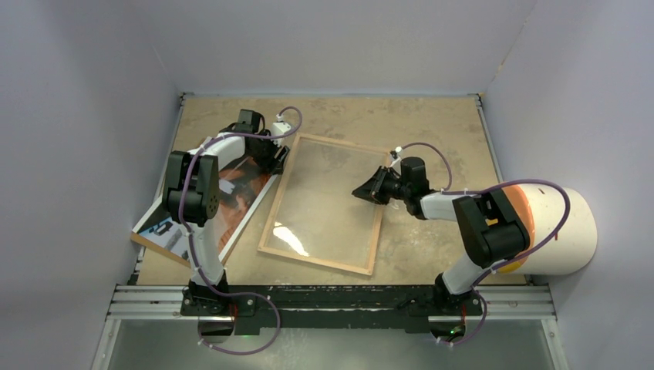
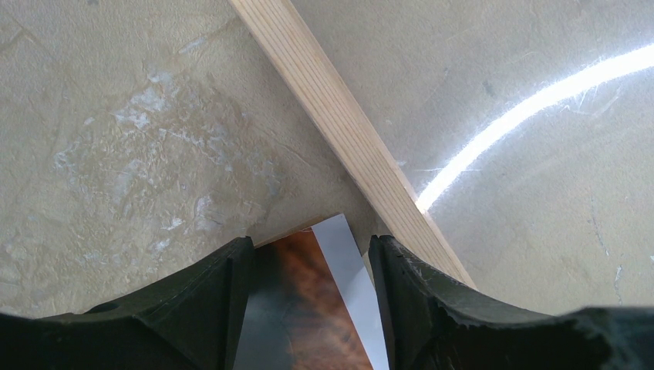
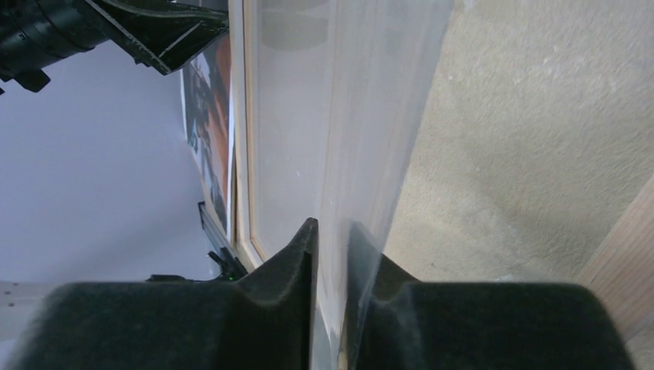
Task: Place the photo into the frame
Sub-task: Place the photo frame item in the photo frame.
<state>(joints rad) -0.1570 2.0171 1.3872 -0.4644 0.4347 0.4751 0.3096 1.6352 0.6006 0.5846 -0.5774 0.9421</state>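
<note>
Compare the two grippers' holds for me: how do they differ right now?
Left gripper: jaws apart, a corner of the photo between them. Right gripper: shut on the clear sheet. The left sits beside the frame, the right over it. Both are at a thin sheet's edge.

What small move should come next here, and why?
Probably the right gripper should lower and open, letting the clear sheet settle flat inside the frame. Its fingers pinch the sheet's edge near the frame's right rail. The photo lies outside, left of the frame, with its corner between the left gripper's open fingers, so it can likely go in once the sheet is down.
</note>
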